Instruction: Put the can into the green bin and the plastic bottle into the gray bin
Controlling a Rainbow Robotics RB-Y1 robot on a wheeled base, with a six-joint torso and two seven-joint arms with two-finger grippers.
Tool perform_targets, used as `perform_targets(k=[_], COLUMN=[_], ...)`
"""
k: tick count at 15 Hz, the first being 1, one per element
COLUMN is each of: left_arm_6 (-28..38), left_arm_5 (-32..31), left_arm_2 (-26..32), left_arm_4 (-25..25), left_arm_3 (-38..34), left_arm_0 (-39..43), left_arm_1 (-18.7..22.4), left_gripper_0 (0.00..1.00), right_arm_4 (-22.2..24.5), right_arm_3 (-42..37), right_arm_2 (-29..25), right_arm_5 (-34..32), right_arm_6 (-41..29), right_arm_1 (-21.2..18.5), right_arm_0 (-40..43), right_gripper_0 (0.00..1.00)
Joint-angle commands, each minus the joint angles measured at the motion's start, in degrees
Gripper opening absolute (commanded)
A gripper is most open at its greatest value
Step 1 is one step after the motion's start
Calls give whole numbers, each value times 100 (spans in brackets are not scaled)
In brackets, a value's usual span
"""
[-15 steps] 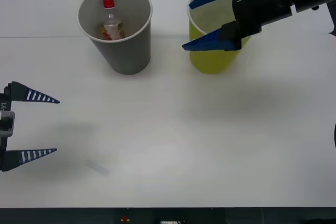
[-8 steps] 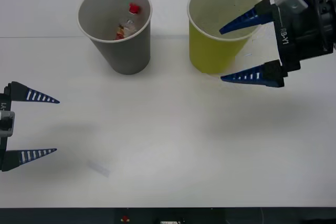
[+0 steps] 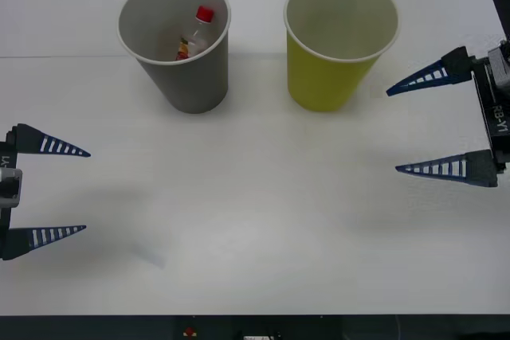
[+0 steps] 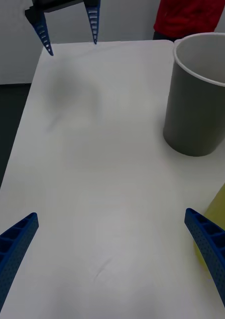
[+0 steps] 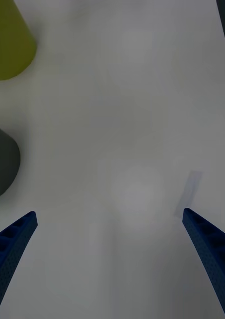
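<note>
Bottle (image 3: 197,31) lies in the gray bin (image 3: 191,85). My right gripper (image 3: 430,123), beside the green bin (image 3: 323,77), and left gripper (image 3: 56,190) gape empty; I judge sorting finished, can unseen.

Two upright cups are the sole obstacles on the far half of the worktop (image 3: 255,220).

The gray bin (image 3: 185,61) and the green bin (image 3: 335,53) stand side by side, apart, with a bare lane between them. The right tool (image 3: 430,123), fingers spread, hangs just beside the green bin on its outer side, not touching. The left tool (image 3: 56,191), also spread wide, sits well apart from both cups, and bare worktop stretches between the two tools.
</note>
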Motion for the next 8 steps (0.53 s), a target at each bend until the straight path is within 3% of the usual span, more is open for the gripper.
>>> perform_targets(k=[1,4,8], left_arm_6=[0,0,0], left_arm_5=[0,0,0], left_arm_2=[0,0,0], left_arm_4=[0,0,0], left_arm_3=[0,0,0], left_arm_0=[0,0,0], left_arm_1=[0,0,0], left_gripper_0=[100,100,100], right_arm_4=[-26,-105,-141], right_arm_3=[1,1,1], right_arm_2=[-247,-555,-1003], right_arm_5=[-3,-12,-73], right_arm_6=[545,1037,1160], right_arm_1=[0,0,9], right_arm_0=[480,1025,1517], right_gripper_0=[100,100,100])
